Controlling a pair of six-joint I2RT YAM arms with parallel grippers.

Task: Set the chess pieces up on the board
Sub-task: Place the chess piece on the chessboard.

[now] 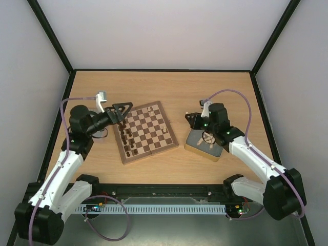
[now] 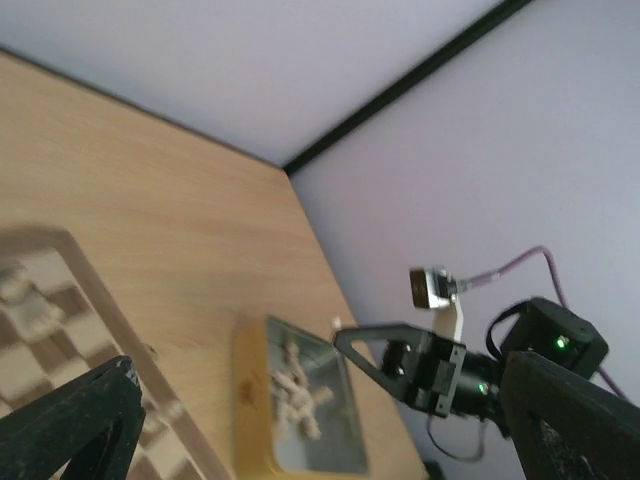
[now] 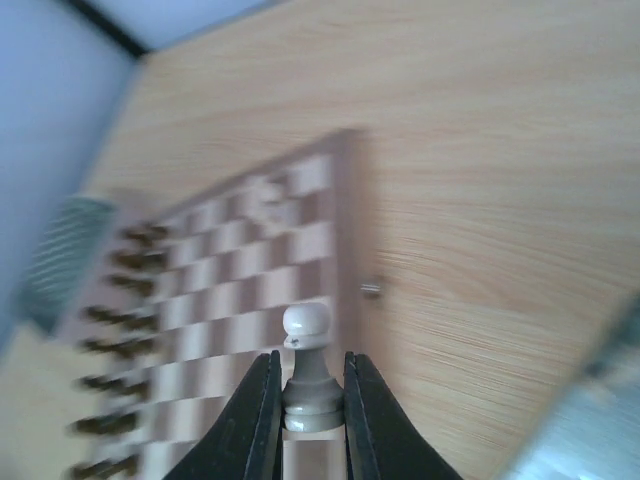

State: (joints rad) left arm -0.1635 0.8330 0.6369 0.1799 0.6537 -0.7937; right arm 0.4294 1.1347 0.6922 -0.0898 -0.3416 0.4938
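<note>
The chessboard (image 1: 148, 132) lies mid-table, tilted. Several dark brown pieces (image 1: 125, 136) stand along its left side and a few cream pieces (image 1: 165, 131) stand on its right side. My left gripper (image 1: 123, 111) hovers over the board's far left corner, open and empty; in the left wrist view (image 2: 315, 372) its fingers (image 2: 70, 425) stand wide apart. My right gripper (image 1: 191, 121) is just right of the board, above the table. In the right wrist view it (image 3: 308, 362) is shut on a cream pawn (image 3: 306, 330), held upright, with the board (image 3: 230, 270) beyond.
A shallow metal tin (image 1: 192, 147) with a yellow rim lies right of the board and holds several loose cream pieces (image 1: 209, 138); it also shows in the left wrist view (image 2: 250, 400). A small metal bit (image 3: 371, 290) lies on the table by the board's edge. Walls enclose the table.
</note>
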